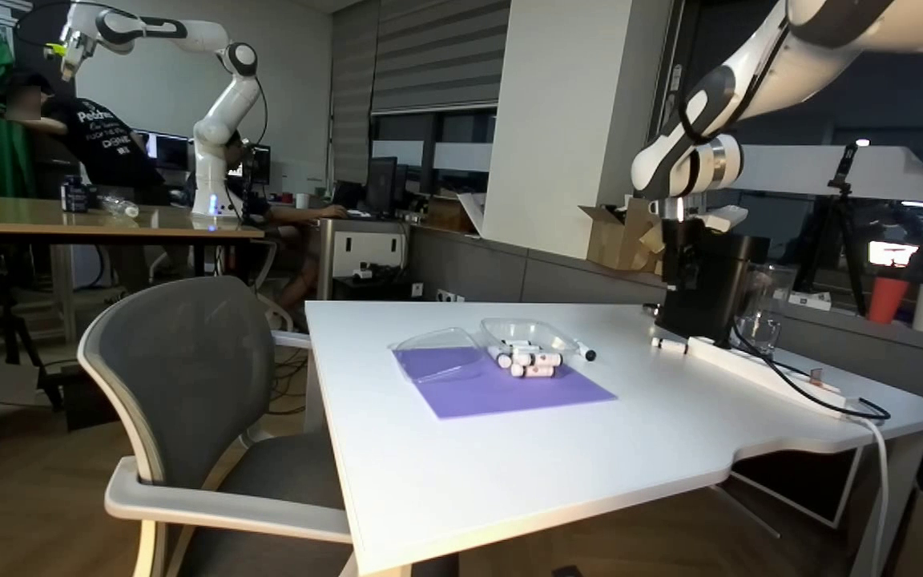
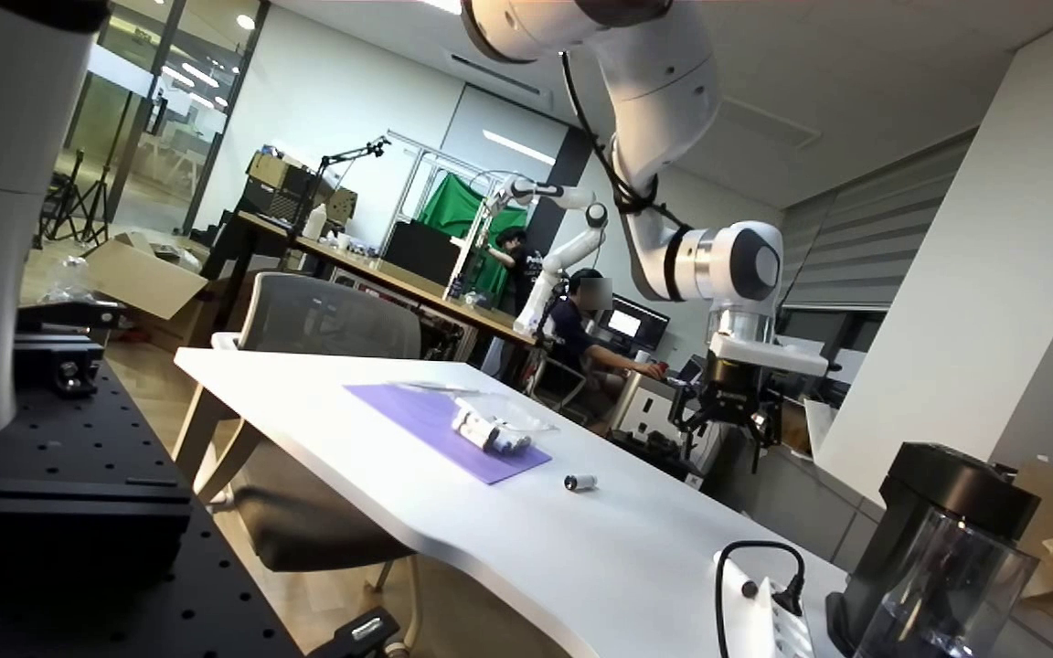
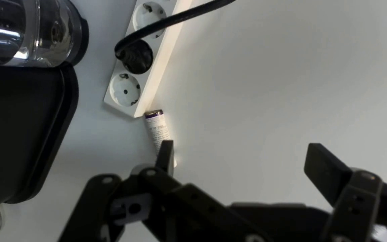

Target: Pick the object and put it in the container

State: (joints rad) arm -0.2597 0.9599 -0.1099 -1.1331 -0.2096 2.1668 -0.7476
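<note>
A small white cylinder point(image 3: 158, 129) with a purple end lies by the end of the power strip in the wrist view, partly hidden behind my left-hand finger. It also shows in an exterior view point(image 1: 668, 344). My gripper point(image 3: 240, 148) is open and empty above the table, with the cylinder at its left edge, not between the fingers. The gripper hangs beside the black machine in an exterior view point(image 1: 674, 280). A clear plastic container point(image 1: 546, 328) stands at the purple sheet. Several white cylinders point(image 1: 534, 365) are piled at it; I cannot tell which are inside. Another cylinder point(image 1: 586, 351) lies beside it.
A white power strip point(image 3: 124, 90) with a black cable point(image 3: 176, 22) lies on the white table point(image 1: 509, 481). A black machine point(image 1: 702, 280) with a clear tank point(image 1: 764, 304) stands close to the gripper. A clear lid point(image 1: 439, 357) lies on the purple sheet point(image 1: 501, 401). A chair point(image 1: 189, 385) stands by the table.
</note>
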